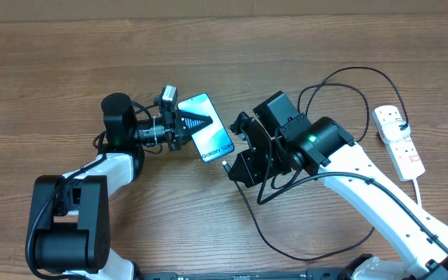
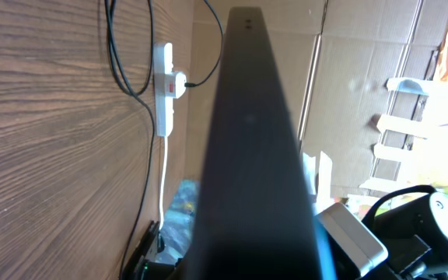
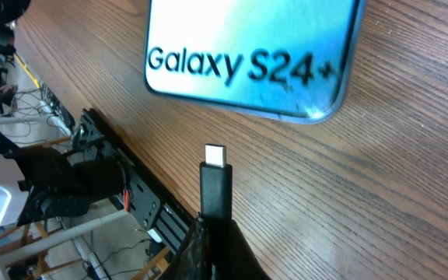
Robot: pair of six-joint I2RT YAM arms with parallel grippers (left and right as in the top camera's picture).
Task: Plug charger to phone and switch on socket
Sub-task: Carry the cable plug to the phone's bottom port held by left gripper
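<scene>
The phone (image 1: 211,131) has a light-blue screen with "Galaxy S24" text and is tilted up off the table. My left gripper (image 1: 187,123) is shut on its left long side; in the left wrist view the phone (image 2: 247,148) fills the middle as a dark edge. My right gripper (image 1: 234,163) is shut on the charger connector (image 3: 216,185), whose silver tip points at the phone's lower edge (image 3: 271,62), a short gap away. The black charger cable (image 1: 348,78) loops back to a plug in the white socket (image 1: 399,140) at the right, which also shows in the left wrist view (image 2: 166,85).
The socket's thick white cord (image 1: 420,185) runs toward the front right. Charger cable slack (image 1: 267,229) lies on the wooden table under my right arm. Cardboard boxes (image 2: 364,70) stand beyond the table.
</scene>
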